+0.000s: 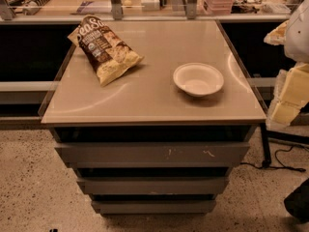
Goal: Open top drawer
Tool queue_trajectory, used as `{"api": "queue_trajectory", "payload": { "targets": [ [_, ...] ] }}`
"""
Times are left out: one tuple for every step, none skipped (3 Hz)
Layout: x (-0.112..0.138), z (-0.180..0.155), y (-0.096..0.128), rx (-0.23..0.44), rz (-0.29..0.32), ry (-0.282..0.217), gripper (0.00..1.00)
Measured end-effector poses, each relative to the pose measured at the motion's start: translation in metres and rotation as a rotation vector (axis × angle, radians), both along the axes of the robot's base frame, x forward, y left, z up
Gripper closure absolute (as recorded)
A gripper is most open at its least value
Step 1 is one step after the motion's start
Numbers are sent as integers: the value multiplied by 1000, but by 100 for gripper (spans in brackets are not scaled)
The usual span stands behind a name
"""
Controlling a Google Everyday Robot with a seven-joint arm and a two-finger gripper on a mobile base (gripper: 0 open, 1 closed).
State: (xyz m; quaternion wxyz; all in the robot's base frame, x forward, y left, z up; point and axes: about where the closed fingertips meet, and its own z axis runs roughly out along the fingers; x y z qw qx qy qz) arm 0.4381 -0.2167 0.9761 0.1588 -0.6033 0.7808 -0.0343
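The top drawer (152, 153) is the widest of three grey flat fronts below the tabletop, with small pale scratch marks toward its right. A dark gap shows above it, under the table edge. Two narrower grey drawers (152, 185) sit below it. My gripper (288, 98), with pale yellow parts below a white arm section, is at the right edge of the view. It is beside the cabinet's right side, above drawer height and apart from the drawer front.
On the beige tabletop (145, 100) lie a chip bag (106, 50) at the back left and a white bowl (198, 79) at the right. A dark table leg and cables (270, 163) stand on the speckled floor at the right. A glass-railed counter runs behind.
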Motion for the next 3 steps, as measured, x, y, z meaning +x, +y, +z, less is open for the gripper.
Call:
{"api": "queue_trajectory", "payload": {
  "targets": [
    [-1, 2, 2, -5, -7, -20, 0],
    [-15, -2, 9, 22, -25, -65, 0],
    [-36, -37, 14, 98, -63, -106, 0]
  ]
}}
